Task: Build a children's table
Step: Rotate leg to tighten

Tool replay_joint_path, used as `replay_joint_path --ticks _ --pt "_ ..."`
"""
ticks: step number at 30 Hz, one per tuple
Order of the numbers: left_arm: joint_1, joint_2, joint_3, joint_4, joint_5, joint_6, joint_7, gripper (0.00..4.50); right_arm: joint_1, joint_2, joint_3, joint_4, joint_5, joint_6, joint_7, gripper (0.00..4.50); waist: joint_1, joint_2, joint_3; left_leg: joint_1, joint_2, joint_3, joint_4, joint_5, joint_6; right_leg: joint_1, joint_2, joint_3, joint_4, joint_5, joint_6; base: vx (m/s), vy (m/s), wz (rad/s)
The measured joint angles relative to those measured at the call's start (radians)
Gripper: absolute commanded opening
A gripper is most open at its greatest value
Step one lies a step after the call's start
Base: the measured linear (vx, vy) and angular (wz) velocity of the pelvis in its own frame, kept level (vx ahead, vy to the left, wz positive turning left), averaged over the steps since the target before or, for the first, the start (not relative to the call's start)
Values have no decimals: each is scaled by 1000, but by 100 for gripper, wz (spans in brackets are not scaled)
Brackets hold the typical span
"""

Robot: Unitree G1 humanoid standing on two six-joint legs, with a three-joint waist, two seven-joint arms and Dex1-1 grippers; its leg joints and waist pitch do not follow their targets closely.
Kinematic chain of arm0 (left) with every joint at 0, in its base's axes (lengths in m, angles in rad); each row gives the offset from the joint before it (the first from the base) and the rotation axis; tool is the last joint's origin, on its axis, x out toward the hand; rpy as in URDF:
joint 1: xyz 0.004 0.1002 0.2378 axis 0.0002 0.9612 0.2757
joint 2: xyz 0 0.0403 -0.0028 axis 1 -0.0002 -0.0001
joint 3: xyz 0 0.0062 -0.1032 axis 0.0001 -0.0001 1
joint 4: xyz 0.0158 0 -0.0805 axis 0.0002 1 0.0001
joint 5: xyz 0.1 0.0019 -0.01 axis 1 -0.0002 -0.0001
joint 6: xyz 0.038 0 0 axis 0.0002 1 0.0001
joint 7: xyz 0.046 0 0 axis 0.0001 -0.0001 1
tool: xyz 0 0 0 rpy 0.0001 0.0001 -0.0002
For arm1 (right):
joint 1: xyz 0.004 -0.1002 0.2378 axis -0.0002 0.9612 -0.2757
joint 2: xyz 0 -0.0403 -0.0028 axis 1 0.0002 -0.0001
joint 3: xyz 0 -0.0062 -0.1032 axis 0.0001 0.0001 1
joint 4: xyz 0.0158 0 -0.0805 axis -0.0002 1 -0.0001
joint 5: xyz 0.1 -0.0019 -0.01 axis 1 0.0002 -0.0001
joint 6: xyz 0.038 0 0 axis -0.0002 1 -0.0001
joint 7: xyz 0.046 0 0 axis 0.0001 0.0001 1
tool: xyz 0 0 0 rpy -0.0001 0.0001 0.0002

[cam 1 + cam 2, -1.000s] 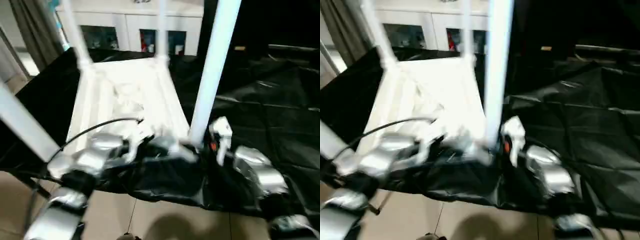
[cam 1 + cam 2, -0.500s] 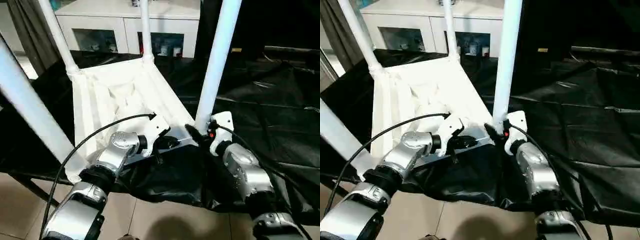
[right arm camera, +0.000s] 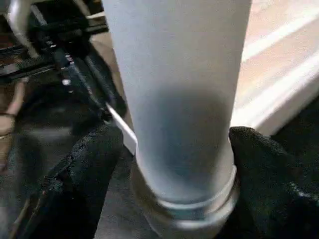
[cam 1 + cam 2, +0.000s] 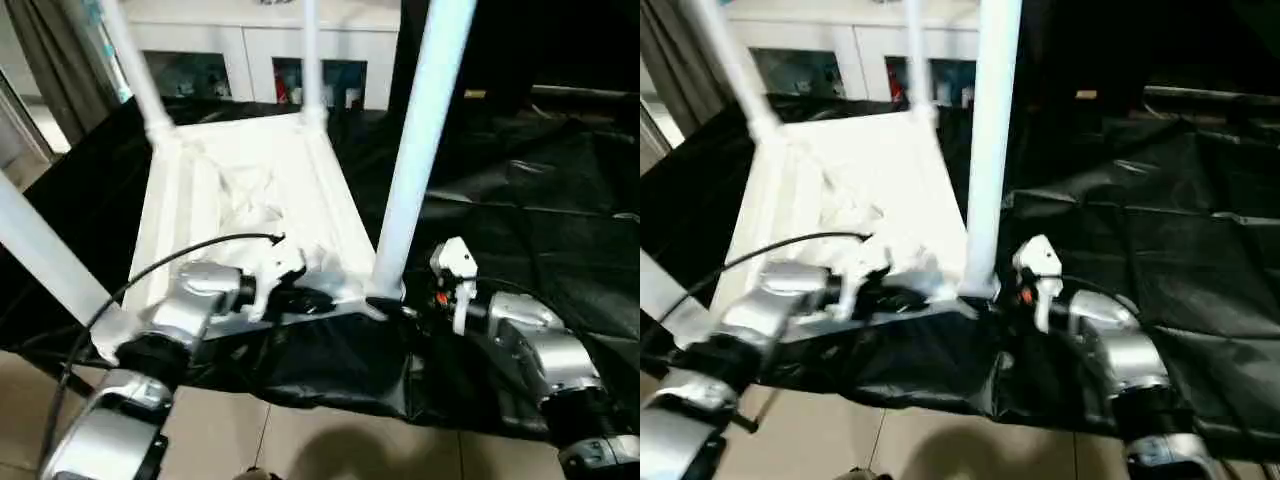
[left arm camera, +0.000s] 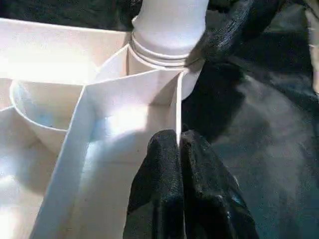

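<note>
Table [image 4: 250, 190]: lies upside down on the tabletop under a black sheet [image 4: 520, 200], at its left part, ribbed underside up. Carries four white legs standing up out of the corner sockets.

Far left: grey curtain [image 4: 50, 50], then the near-left leg [image 4: 45, 255], slanting across the head views. Behind it, the far-left leg [image 4: 135, 70], seated in its socket at the back corner.

Left pincer [image 5: 179, 144]: reaches in over the near edge from a silver forearm, with a black cable [image 4: 190, 255] arching above the wrist. Closed tight, the two black fingers [image 5: 159, 169] pressed together on a thin upright rib of the underside, just beside the near-right socket. Nips that rib and nothing else.

Middle back: far-right leg [image 4: 312, 60], upright, in front of a white glass-door cabinet [image 4: 250, 40].

Near-right leg [image 4: 415, 150]: thick and pale, rising from the near-right socket, ringed collar at its base seated in the socket.

Right pincer [image 3: 179, 149]: comes in low from the right, level with the foot of that leg. Spread wide, one finger [image 3: 84, 174] on each side of the tube just above the collar. Straddles the leg without clamping it; cannot tell whether either pad touches.

Further right: crumpled black sheet only. Below the near edge, beige floor tiles [image 4: 300, 440].
</note>
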Motion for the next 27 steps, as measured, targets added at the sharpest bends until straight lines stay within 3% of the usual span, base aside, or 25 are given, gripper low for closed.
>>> replay_joint_path --ticks 4,5,16,27 --pt "14 20 -1 -24 -11 20 -45 0 0 2 15 0 10 -4 37 372 1 0 0 0 0 0 1 0 -1 0 0 1 0 0 -1 0 0 0" --pt "18 22 -2 -30 -13 23 -54 0 0 2 17 0 10 -4 40 347 2 0 0 0 0 0 1 0 -1 0 0 1 1 1 -1 0 0 0" --pt "30 -1 -2 -38 -15 22 -20 0 2 16 5 0 22 18 11 265 9 -1 1 0 0 0 2 0 -1 1 0 1 1 1 -1 0 0 0" --pt "-40 -152 21 88 49 10 333 0 -50 192 -96 101 -53 1 -512 246 -13 -1 0 10 -2 0 0 0 -1 7 0 4 -1 -2 4 0 0 0"
